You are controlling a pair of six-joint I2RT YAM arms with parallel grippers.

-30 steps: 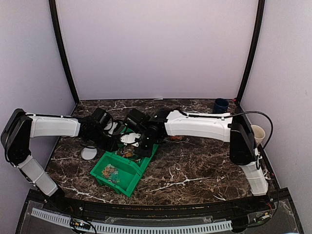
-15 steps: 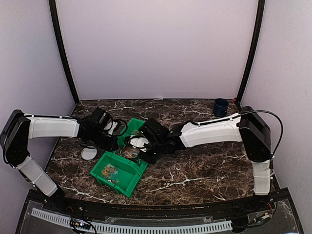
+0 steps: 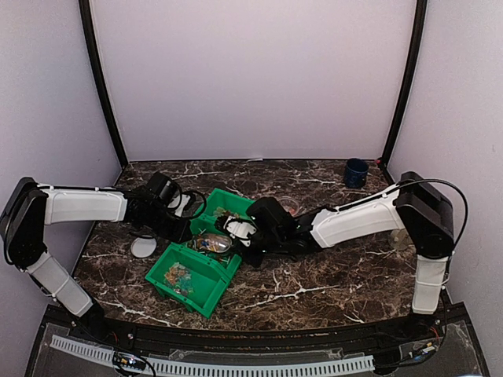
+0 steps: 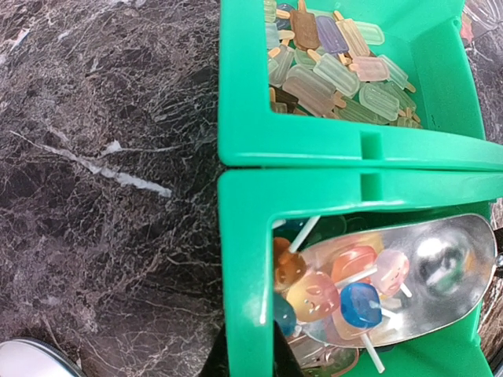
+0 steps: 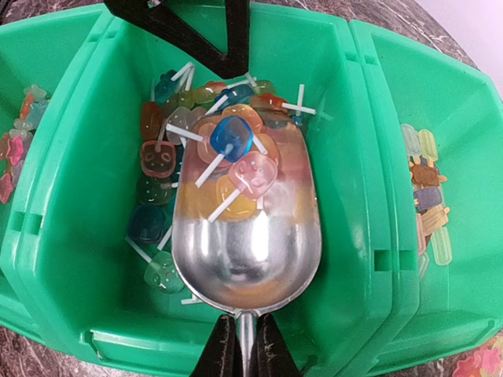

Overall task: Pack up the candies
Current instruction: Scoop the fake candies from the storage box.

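Observation:
The candies are small coloured lollipops (image 5: 236, 149) with white sticks, heaped at the front of a silver scoop (image 5: 247, 251) and lying in the middle compartment of the green bin (image 5: 71, 212). My right gripper (image 5: 244, 336) is shut on the scoop's thin handle. In the top view the scoop (image 3: 212, 243) hangs over the bin (image 3: 206, 292), with the right gripper (image 3: 245, 236) just right of it. My left gripper (image 4: 251, 360) is shut on the bin's wall (image 4: 247, 259), at the bin's far left side (image 3: 187, 224). Popsicle-shaped candies (image 4: 330, 71) fill the neighbouring compartment.
A flat round whitish lid (image 3: 143, 247) lies left of the bin. A small clear jar (image 3: 289, 206) stands behind the right forearm. A dark blue cup (image 3: 356, 171) is at the back right. More mixed candies (image 3: 179, 276) lie in the bin's nearest compartment.
The right arm has tilted its gripper nearly in place, keeping the scoop over the bin's middle compartment. The left arm has kept its hold on the bin wall.

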